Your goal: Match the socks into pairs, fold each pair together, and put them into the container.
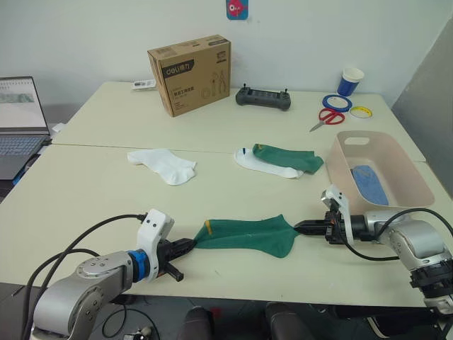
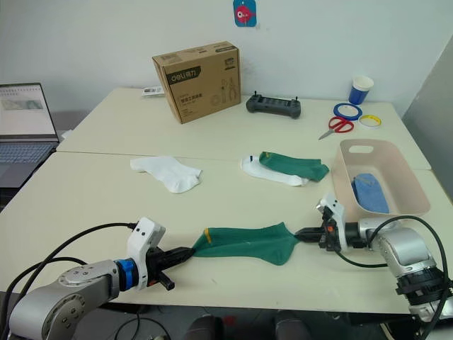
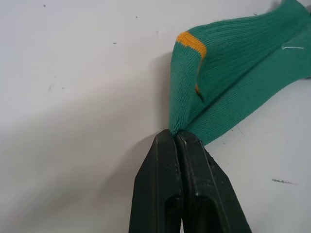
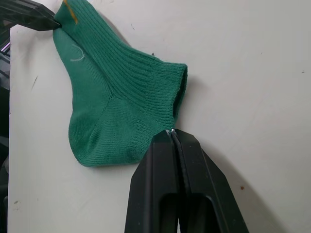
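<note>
On the far half of the pale cream table [image 1: 92, 191], brown cardboard box [image 1: 190, 74] reads "deli" in white on a dark patch on its front face; smaller print and a tool drawing beside it, too small to read. Red-and-blue sticker [image 1: 237, 8] on the wall above, text not legible.

Left gripper [image 1: 190, 246]: 2 black fingers pressed together, pinching the toe end of the dark green ribbed ankle sock [image 1: 248, 234], right by its yellow toe mark. Left wrist view confirms: fingertips [image 3: 177, 145] closed on a fold of green fabric.

Right gripper [image 1: 300, 227]: fingers pressed together too, tips at the sock's cuff/heel edge. In the right wrist view the tips touch the fabric edge; a bit of cloth is clamped between them.

That sock lies flat on the near table edge, between the 2 grippers.

Other task items:
- 2nd dark green sock [image 1: 290, 157] lies partly on top of a plain white sock [image 1: 265, 164], mid-table, just left of the tub.
- 2nd plain white sock [image 1: 164, 164] lies alone, well left of those 2.
- Pale pink rectangular plastic tub with an oval handle slot [image 1: 417, 185] sits at the table's right side; light blue sock fabric [image 1: 369, 183] inside on its floor. Cannot tell if 1 or 2.

Rest: black handheld controller [image 1: 263, 98], red-handled scissors [image 1: 325, 117], blue tape roll [image 1: 337, 102], yellow tape roll [image 1: 361, 112], blue-and-white paper cup [image 1: 350, 81], open laptop [image 1: 21, 124] at far left.
</note>
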Controlling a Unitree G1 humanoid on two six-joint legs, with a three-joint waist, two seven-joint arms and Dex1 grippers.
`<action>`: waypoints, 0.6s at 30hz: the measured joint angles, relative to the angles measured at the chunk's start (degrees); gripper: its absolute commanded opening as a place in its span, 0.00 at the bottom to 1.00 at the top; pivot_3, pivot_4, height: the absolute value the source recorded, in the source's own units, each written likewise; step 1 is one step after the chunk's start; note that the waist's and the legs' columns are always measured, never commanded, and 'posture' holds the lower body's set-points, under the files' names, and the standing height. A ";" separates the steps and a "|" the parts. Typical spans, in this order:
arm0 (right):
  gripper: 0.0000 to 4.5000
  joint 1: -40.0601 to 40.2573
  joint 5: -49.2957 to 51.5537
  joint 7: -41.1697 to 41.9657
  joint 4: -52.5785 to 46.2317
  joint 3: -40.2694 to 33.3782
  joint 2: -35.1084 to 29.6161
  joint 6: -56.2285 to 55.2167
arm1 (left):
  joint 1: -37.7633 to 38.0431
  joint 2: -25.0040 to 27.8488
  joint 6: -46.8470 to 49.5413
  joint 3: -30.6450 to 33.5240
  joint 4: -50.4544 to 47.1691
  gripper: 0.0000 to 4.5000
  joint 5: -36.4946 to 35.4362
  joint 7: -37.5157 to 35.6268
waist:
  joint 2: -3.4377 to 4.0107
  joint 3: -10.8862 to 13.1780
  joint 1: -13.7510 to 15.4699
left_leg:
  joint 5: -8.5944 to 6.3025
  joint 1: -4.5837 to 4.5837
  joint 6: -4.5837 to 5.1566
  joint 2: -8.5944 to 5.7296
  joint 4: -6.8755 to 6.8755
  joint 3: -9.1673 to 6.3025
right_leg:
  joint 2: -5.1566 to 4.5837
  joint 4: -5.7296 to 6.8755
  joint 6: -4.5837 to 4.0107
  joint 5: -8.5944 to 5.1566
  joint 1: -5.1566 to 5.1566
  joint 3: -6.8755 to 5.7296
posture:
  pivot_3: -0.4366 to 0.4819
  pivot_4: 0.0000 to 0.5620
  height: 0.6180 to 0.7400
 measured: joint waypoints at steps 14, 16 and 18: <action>0.01 2.40 0.30 3.63 -4.45 -0.92 -3.10 1.85 | -1.46 0.37 1.14 -3.81 -0.08 0.00 -5.33 -1.71 | 0.00 0.00 -0.01 | 0.00 0.00 0.00 0.00 -0.01 -0.01 | 0.00 -0.02 0.00 0.00 0.01 0.00 | 0.48 0.27 1.00; 0.01 2.50 0.14 3.54 -4.51 -0.92 -3.08 1.77 | -1.25 0.57 1.01 -3.98 -0.08 0.00 -5.33 -1.70 | 0.00 0.00 -0.08 | 0.00 0.02 0.00 0.00 -0.01 -0.03 | 0.02 0.01 -0.01 0.01 0.00 -0.01 | 0.48 0.27 1.00; 0.01 2.50 -0.31 3.32 -4.51 -0.92 -2.85 1.45 | -0.81 1.51 0.98 -3.97 -0.08 0.00 -5.39 -1.76 | 0.00 0.00 -0.08 | 0.00 0.03 0.00 0.00 -0.01 -0.04 | 0.02 0.02 -0.01 0.01 0.00 -0.02 | 0.48 0.27 1.00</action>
